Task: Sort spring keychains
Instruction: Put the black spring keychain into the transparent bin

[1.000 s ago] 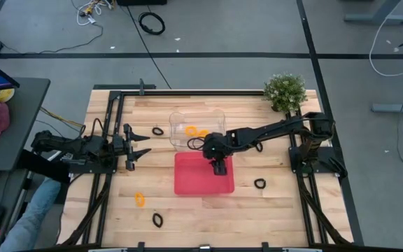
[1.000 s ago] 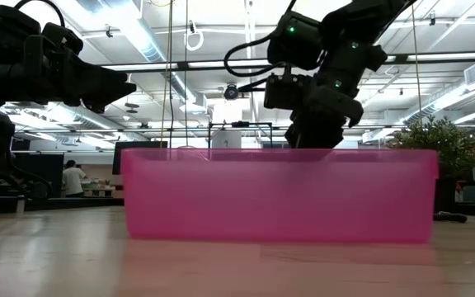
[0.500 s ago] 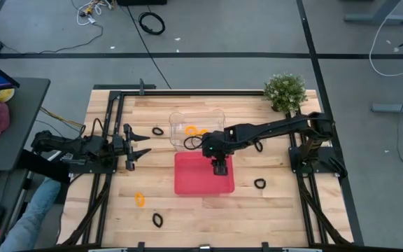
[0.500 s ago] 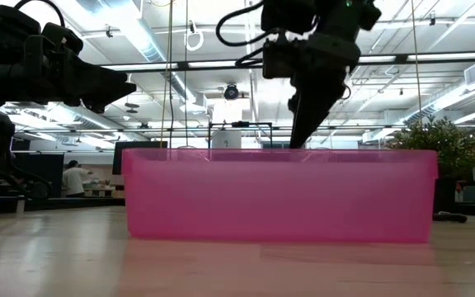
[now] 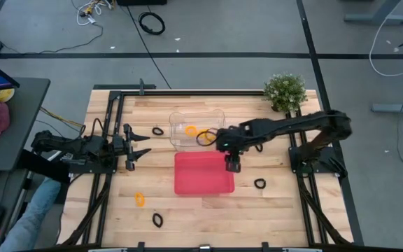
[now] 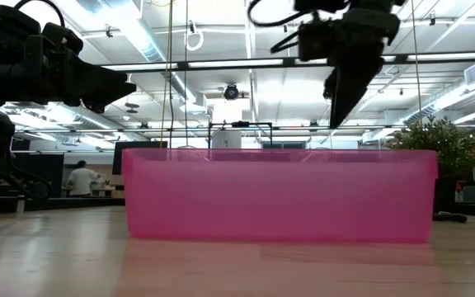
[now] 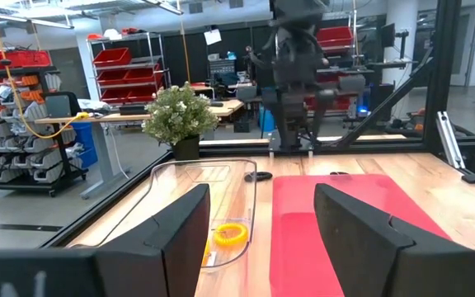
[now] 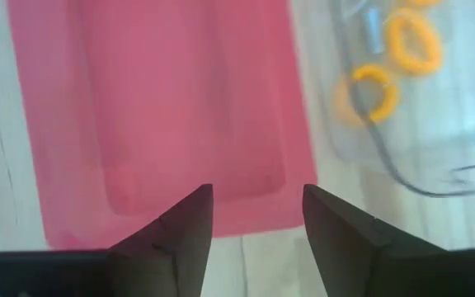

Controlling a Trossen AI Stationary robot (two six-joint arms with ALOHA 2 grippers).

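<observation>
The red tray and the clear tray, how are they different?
The red tray is coloured and looks empty; the clear tray is see-through and holds orange keychains. The red tray sits nearer the table's front, the clear tray behind it. Both are open-topped and rectangular.

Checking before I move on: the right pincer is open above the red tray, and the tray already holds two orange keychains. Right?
Not quite. The right pincer is open above the red tray, but the tray looks empty. Three orange keychains lie in the clear container beside it, as the right wrist view shows.
</observation>
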